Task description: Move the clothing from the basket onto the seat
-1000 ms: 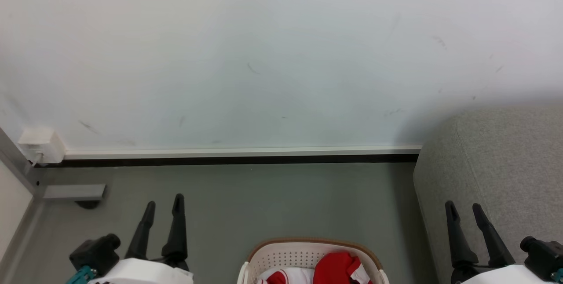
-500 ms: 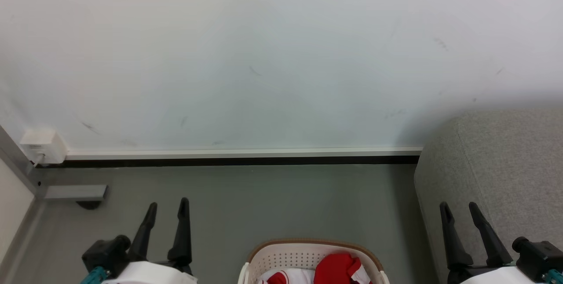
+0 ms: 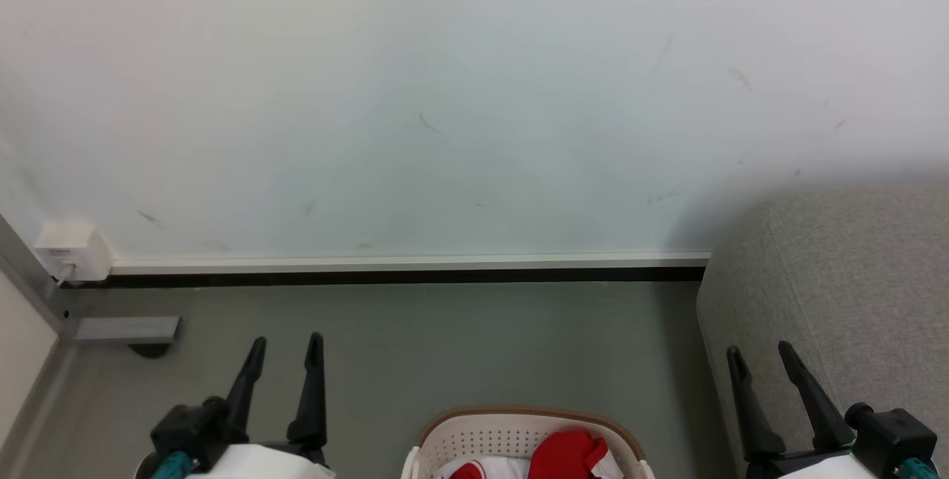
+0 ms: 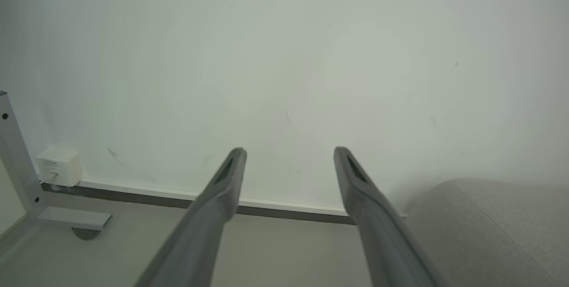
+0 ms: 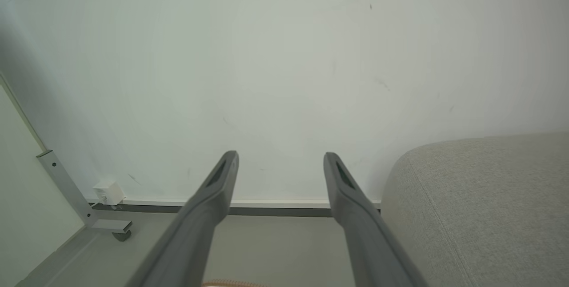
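clothing point(image 3: 567, 457), bright red with white bits, lies in the basket point(image 3: 482, 436) at the bottom middle of the head view. the basket is white with lots of little holes and a thin brown rim. it sits on the grey floor point(image 3: 460, 338). the seat point(image 3: 852, 279) is big, soft and grey. it stands to the right of the basket, near it, with its back end by the white wall point(image 3: 445, 93).

the left gripper point(image 3: 287, 339) is at the lower left, over the floor, apart from the basket. its jaws are wide open and empty. the right gripper point(image 3: 759, 348) is at the lower right, in front of the side of the seat. its jaws are wide open and empty too.

far on the left, a small white box point(image 3: 70, 249) sits low on the wall, and a grey metal foot point(image 3: 126, 328) rests on the floor just below it.
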`<state>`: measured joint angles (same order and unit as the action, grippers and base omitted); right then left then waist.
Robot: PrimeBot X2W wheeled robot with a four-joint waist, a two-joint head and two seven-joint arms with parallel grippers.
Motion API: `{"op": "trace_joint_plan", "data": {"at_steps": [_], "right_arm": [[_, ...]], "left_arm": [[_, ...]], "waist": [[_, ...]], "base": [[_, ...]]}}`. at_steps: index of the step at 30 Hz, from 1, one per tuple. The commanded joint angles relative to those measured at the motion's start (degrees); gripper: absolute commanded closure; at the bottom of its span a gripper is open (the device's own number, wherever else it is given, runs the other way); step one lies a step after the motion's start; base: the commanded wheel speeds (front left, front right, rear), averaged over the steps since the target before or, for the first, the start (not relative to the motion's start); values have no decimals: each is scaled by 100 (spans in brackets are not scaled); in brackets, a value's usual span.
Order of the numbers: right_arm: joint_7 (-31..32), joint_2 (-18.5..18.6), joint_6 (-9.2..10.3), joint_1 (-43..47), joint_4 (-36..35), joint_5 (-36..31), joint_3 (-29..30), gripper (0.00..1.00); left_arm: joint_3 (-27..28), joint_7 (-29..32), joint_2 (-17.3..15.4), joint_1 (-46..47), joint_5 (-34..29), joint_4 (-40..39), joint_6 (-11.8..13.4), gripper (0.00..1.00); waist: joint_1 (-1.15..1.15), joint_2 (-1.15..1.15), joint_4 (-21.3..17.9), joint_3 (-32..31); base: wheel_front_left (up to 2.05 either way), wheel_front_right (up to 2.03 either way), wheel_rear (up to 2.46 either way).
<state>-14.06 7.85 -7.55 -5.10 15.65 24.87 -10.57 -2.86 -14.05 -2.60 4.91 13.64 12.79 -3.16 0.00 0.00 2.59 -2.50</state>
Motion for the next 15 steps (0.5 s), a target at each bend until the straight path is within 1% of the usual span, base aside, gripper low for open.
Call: {"op": "trace_joint_plan", "data": {"at_steps": [1, 9, 15], "right_arm": [[-33, 51, 11, -70, 12, -74, -12, 0], [-126, 73, 12, -50, 10, -341, -84, 0], [-109, 53, 12, -42, 3, -271, -80, 0]], "left_arm": [[6, -34, -48, 22, -165, -15, -10, 0], [-15, -126, -49, 25, -475, 19, -29, 0], [-7, -113, -48, 10, -480, 46, -38, 0]], "waist": [[0, 0, -3, -2], [0, 0, -3, -6], [0, 0, -20, 2]], "base": [[0, 0, 0], [0, 0, 0], [0, 0, 0]]}}
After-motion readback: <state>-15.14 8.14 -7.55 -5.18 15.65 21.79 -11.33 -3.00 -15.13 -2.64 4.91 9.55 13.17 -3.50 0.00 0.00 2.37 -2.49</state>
